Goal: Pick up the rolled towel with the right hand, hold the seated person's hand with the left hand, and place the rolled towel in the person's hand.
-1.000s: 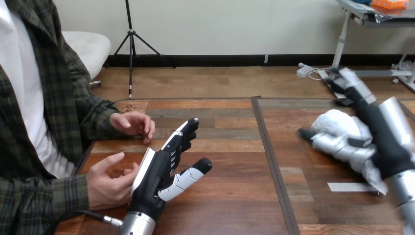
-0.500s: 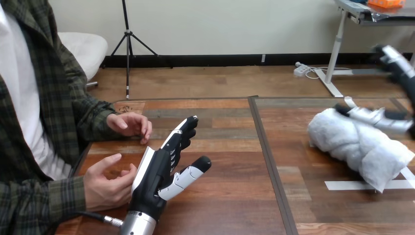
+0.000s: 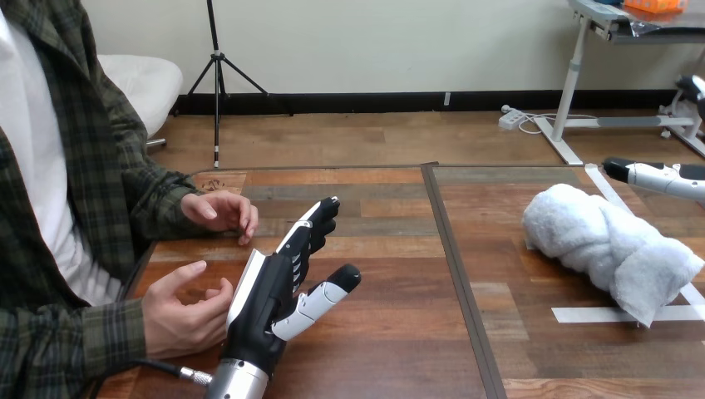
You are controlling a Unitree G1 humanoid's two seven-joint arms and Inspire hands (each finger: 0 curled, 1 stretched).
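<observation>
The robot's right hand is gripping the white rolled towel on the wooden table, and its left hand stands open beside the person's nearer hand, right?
Not quite. The head view shows the robot's right hand open and apart from the white rolled towel, near the right edge; the towel lies free on the wooden table. The left hand does stand open beside the person's nearer hand.

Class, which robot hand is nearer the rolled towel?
Right. The right hand hovers just beyond the rolled towel, not touching; the left hand is far across the table, beside the person's near hand.
</observation>
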